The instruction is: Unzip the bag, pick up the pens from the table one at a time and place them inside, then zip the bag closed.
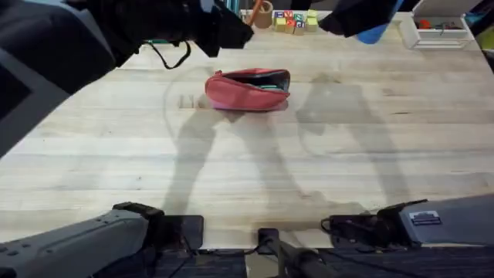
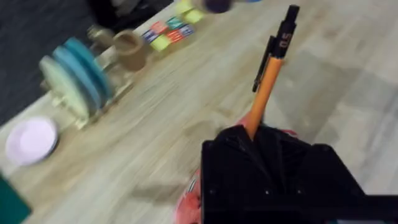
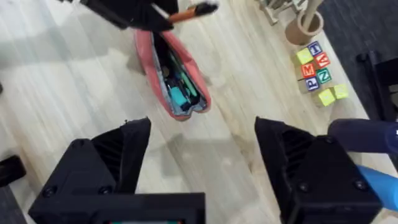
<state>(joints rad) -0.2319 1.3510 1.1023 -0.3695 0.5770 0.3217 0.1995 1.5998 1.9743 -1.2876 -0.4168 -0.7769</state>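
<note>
The salmon-pink bag [image 1: 247, 89] lies on the table [image 1: 255, 170] at mid-far, its zipper open, with teal and dark things showing inside [image 3: 177, 87]. My left gripper [image 2: 252, 134] is shut on the orange pen [image 2: 267, 81], whose black tip points away from the fingers. That gripper hovers above the bag's left end [image 1: 235, 32], and the right wrist view catches it there with the pen [image 3: 193, 11]. My right gripper [image 3: 202, 162] hangs high over the table to the right of the bag, fingers wide open and nothing between them.
Coloured letter blocks [image 1: 293, 21] and a wooden cup [image 1: 265, 14] stand along the far edge behind the bag. A white tray [image 1: 440, 31] sits at the far right. A rack of plates [image 2: 74, 78] and a pink plate [image 2: 31, 140] lie on the table.
</note>
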